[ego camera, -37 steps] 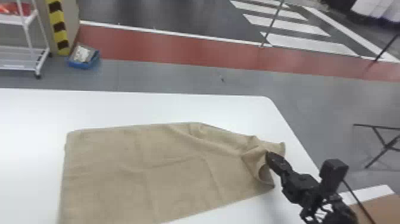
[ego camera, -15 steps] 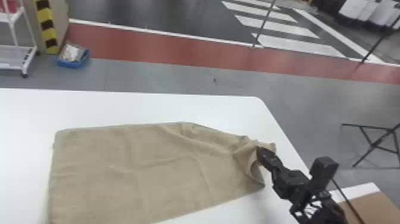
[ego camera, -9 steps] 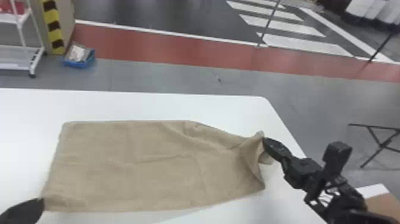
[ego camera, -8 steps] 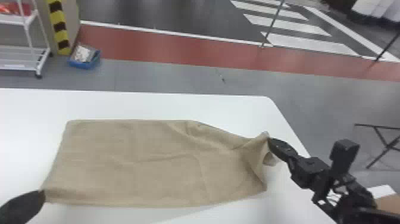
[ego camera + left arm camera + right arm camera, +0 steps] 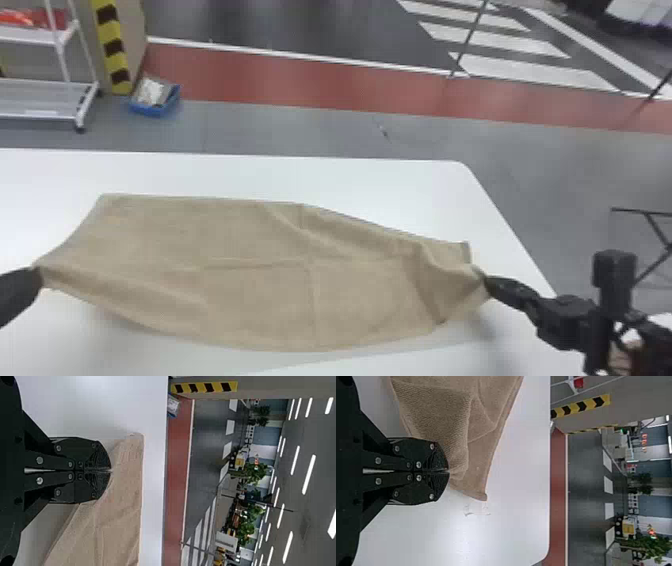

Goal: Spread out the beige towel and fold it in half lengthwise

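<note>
Beige towel point(image 5: 250, 280) is spread across your white desk point(image 5: 300, 175), kinda rumpled tbh. Your left gripper point(image 5: 39, 277) has its jaws pinched on the near left corner, your right gripper point(image 5: 487, 283) has its jaws clamped on the bunched right end.

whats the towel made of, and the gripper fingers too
The beige towel looks like woven cloth, perhaps cotton, with a matte finish: a fine ribbed texture shows up close, and it creases softly. The fingers of the right gripper are matte black, maybe plastic or coated metal, fastened with shiny, metal-looking screws; their tips are finely ridged.
</note>
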You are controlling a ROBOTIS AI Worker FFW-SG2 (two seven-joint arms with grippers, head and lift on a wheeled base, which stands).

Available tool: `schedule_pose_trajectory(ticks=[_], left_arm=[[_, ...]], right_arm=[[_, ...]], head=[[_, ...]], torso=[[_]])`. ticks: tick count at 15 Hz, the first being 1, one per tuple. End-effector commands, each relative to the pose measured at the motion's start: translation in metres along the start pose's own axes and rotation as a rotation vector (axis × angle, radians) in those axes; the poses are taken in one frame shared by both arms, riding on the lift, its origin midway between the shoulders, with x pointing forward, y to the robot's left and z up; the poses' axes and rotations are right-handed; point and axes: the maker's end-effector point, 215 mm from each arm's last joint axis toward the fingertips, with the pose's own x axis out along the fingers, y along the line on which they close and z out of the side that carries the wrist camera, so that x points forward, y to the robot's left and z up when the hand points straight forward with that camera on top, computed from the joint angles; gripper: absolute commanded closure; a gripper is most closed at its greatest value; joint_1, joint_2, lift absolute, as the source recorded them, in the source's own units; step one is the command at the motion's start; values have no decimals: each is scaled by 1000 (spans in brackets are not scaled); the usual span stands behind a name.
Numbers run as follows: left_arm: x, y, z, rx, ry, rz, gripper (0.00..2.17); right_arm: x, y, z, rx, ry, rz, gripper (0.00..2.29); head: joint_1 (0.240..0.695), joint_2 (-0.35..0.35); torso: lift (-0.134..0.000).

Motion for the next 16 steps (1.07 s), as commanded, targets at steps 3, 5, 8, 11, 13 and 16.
schedule_pose_trajectory(ticks=[3, 5, 8, 11, 13, 16], left_arm=[[4, 0, -1, -2, 1, -3, 1828], [5, 0, 2, 0, -4, -2, 1828], [7, 6, 7, 9, -16, 12, 1828], [8, 5, 8, 7, -17, 11, 1828], [9, 4, 7, 8, -11, 9, 1828], [14, 2, 4, 14, 9, 7, 1828]], right_arm=[[-4, -8, -13, -106, 48, -51, 340], [-7, -19, -10, -207, 59, -93, 53], [-21, -27, 8, -299, -2, -97, 39], [-43, -9, 47, -520, -130, -51, 90], [-47, 6, 45, -672, -118, 3, 346], [-50, 10, 20, -743, -16, 88, 343]], head=[[695, -298], [695, -302], [695, -318], [695, -322], [695, -311], [695, -287]], torso=[[-124], [-124], [-124], [-124], [-124], [-124]])
